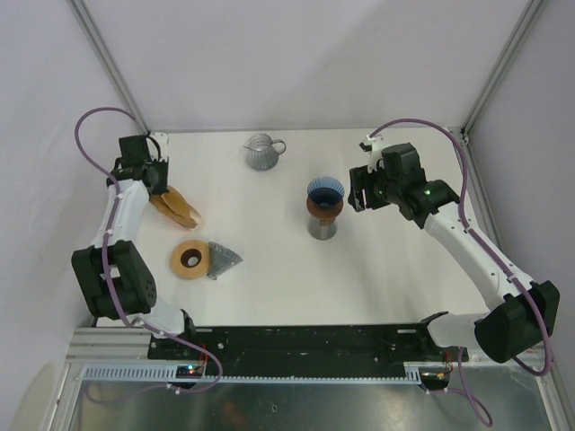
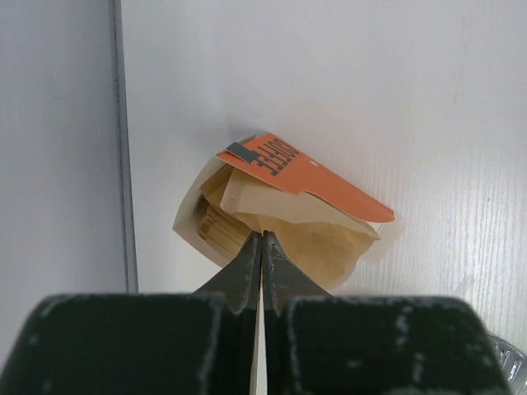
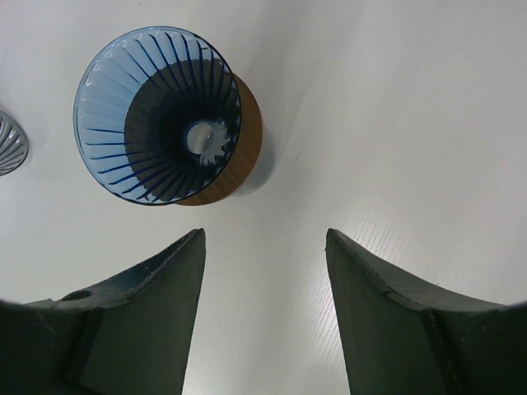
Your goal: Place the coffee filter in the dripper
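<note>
My left gripper [image 2: 262,240] pinches the coffee filter [image 2: 321,243] by its near edge, wall [image 2: 58,164] at nine o'clock. My right gripper [image 3: 263,236] gapes wide, dripper [image 3: 156,115] at eleven, table [image 3: 412,123] spreading toward one.

light: bright, even, overhead | shadows: soft, faint | focus: sharp | glare: none

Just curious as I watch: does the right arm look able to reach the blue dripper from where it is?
Probably yes. The right end effector is open and sits just beside the blue dripper, with nothing standing between them on the table. The dripper's cone also looks empty.
</note>
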### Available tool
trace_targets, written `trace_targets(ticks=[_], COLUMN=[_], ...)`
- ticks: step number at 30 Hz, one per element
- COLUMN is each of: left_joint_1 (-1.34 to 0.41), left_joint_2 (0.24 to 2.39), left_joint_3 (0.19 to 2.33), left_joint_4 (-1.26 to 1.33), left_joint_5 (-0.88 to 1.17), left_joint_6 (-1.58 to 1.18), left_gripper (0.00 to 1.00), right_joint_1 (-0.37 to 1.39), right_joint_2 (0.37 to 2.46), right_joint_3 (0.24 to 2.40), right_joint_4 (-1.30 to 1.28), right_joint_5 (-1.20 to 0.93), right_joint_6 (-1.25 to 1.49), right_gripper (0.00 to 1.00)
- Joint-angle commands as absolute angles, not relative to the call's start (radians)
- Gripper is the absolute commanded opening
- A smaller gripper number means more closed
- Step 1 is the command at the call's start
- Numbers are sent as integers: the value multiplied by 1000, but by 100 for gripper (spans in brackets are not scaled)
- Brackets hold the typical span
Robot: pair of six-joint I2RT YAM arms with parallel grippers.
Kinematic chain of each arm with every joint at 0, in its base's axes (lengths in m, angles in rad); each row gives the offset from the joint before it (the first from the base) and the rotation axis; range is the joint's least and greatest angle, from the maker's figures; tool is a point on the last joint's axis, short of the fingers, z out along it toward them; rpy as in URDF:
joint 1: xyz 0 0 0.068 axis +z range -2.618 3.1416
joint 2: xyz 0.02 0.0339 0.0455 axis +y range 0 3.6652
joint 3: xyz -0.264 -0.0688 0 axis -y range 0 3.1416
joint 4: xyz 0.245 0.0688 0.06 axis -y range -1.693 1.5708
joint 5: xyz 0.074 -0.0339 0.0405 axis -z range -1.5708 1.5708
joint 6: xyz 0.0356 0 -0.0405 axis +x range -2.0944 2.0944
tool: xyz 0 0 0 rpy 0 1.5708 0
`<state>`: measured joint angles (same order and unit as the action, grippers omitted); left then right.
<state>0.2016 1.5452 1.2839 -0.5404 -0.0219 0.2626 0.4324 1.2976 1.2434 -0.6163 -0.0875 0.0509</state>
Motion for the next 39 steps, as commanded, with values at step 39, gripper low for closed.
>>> trace_targets(ticks=[39], left_joint_1=[-21], left_joint_2=[1118], left_joint_3=[1347], left_joint_4=[-702], left_joint_5=[239], left_joint_6=[132], left_gripper=[0], right_joint_1=[1090], right_joint_2=[1593], right_joint_3=[1344], right_joint_4=[312], right_joint_5=[220], right_joint_6=[170], right_gripper=[76])
